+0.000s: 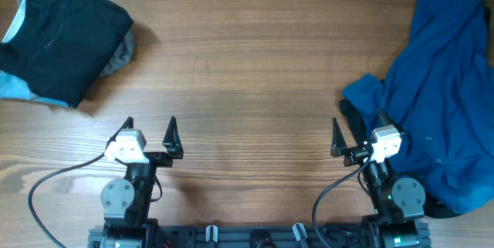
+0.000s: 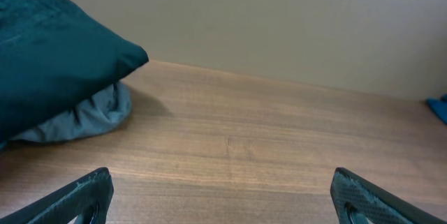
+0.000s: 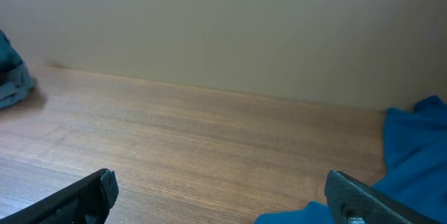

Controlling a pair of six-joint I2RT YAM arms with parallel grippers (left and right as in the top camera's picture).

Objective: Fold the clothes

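A black garment (image 1: 65, 35) lies folded at the far left of the table, with a whitish strip (image 1: 15, 22) along its left edge. It rests on a grey folded piece (image 1: 121, 53). In the left wrist view it shows as a dark bundle (image 2: 56, 56) over the grey cloth (image 2: 91, 116). My left gripper (image 1: 150, 124) is open and empty near the front edge, well short of the garment; its fingers frame bare wood (image 2: 222, 182). My right gripper (image 1: 356, 124) is open and empty at the front right (image 3: 220, 178).
A big rumpled deep-blue garment (image 1: 440, 78) covers the right side of the table, and its edge reaches my right gripper's fingers (image 3: 412, 147). A narrow black strip (image 1: 351, 117) shows at its left edge. A pale blue piece (image 1: 11, 86) sticks out under the left stack.
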